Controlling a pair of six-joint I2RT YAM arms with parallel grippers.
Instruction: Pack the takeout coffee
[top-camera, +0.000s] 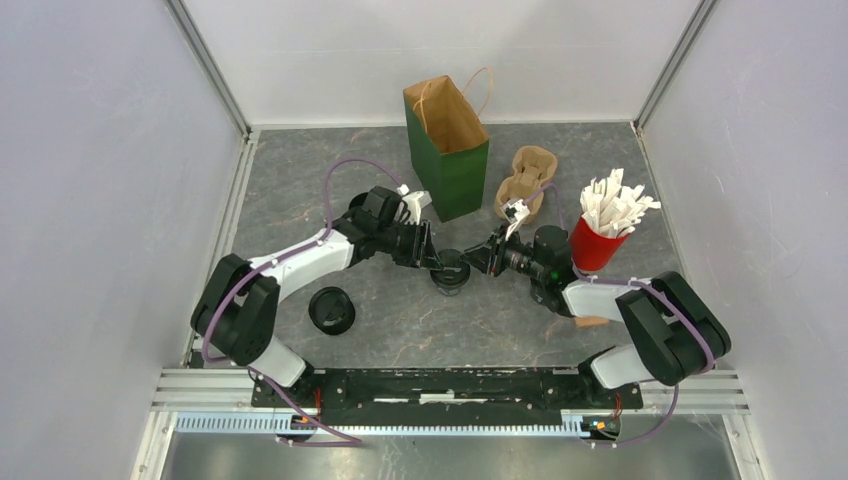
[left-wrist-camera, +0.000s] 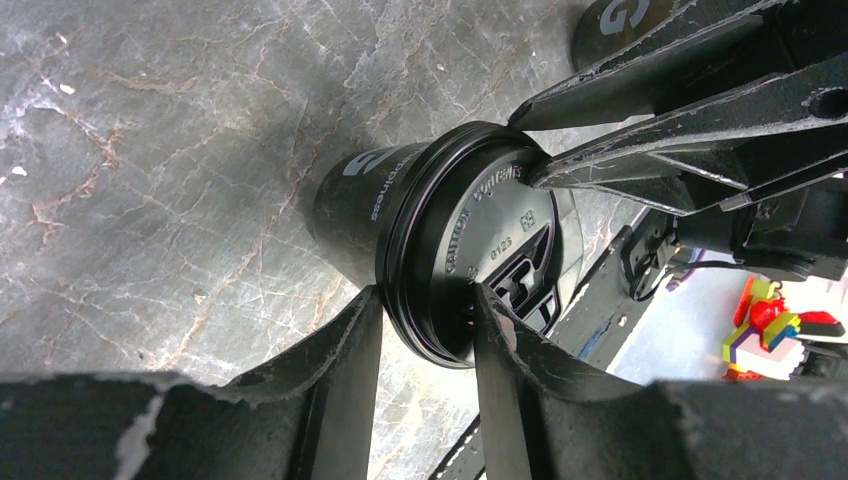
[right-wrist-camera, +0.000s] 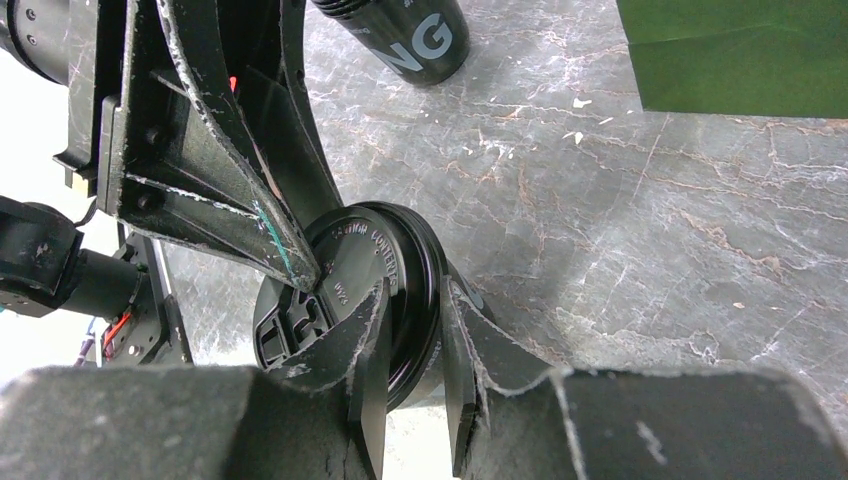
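A small black coffee cup (top-camera: 452, 271) with a black lid stands mid-table between my two grippers. My left gripper (top-camera: 433, 263) meets it from the left, my right gripper (top-camera: 479, 257) from the right. In the left wrist view the lid (left-wrist-camera: 480, 240) faces the camera, and my left gripper (left-wrist-camera: 425, 325) is shut across its rim. In the right wrist view my right gripper (right-wrist-camera: 415, 335) is shut across the rim of the same lid (right-wrist-camera: 365, 260). A second lidded black cup (top-camera: 331, 310) stands near left. The green paper bag (top-camera: 447, 150) stands open at the back.
A tan pulp carrier (top-camera: 527, 180) lies right of the bag. A red cup of white packets (top-camera: 602, 238) stands beside my right arm. Another black cup shows at the top edge of the right wrist view (right-wrist-camera: 410, 35) and of the left wrist view (left-wrist-camera: 612, 15).
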